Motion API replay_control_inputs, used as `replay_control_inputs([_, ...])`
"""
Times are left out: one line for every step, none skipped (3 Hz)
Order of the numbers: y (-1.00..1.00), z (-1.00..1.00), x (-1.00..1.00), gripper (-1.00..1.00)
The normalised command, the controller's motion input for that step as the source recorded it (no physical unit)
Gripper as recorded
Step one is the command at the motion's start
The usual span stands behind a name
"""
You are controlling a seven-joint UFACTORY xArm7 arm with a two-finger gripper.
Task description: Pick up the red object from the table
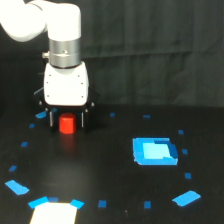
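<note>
The red object (66,124) is a small bright red-orange stubby block standing on the black table (110,165) at the exterior view's left. My gripper (67,128) hangs straight down over it from the white body. Its two dark fingers (52,120) stand on either side of the block, reaching down to about the block's base. A narrow dark gap shows between each finger and the block, so the jaws look open around it and not closed on it. The dark fingers are hard to tell from the dark table.
A bright blue rectangular patch (155,151) lies to the exterior view's right of the block. A white patch (54,213) sits at the front edge. Small blue tape marks (186,198) are scattered over the table. A dark curtain hangs behind.
</note>
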Motion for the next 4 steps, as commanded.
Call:
replay_control_inputs([-0.29,0.05,0.08,-1.0])
replay_control_inputs([0.21,-0.54,0.07,-1.0])
replay_control_inputs([0.29,0.01,0.16,-0.65])
replay_control_inputs([-0.43,1.0,0.26,-1.0])
